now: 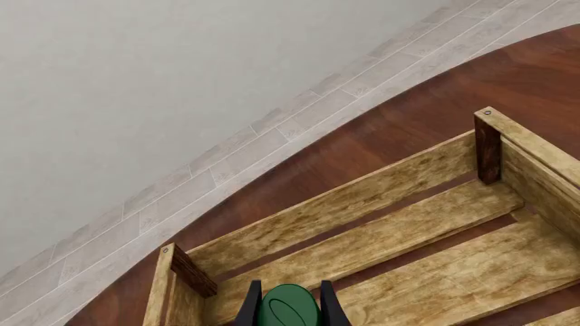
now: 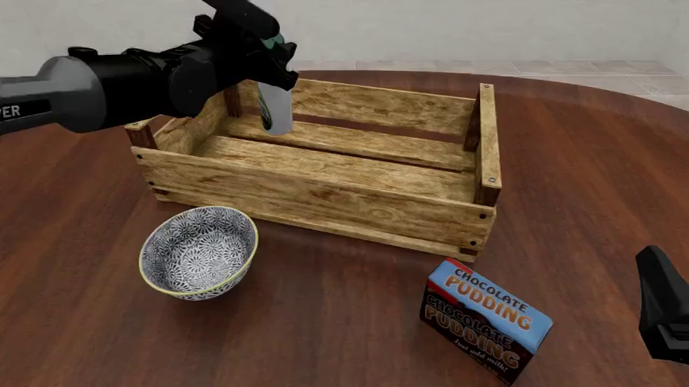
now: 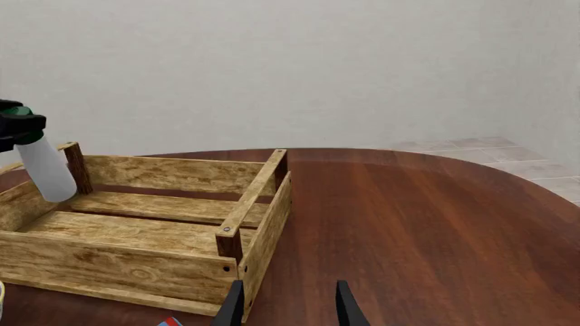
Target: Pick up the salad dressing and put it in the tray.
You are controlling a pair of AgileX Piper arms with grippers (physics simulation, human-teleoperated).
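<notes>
My left gripper is shut on the dark green cap of the salad dressing, a slim white bottle hanging tilted above the far left corner of the tray. In the left wrist view the green cap sits between the two dark fingers, with the tray's slatted floor below. The right wrist view shows the bottle held over the tray's far corner. My right gripper is open, low over the table to the right of the tray; only part of it shows in the front view.
A patterned blue-white bowl stands in front of the tray's left end. A blue chocolate pudding box lies in front of the tray's right end. The round wooden table's far edge curves behind the tray.
</notes>
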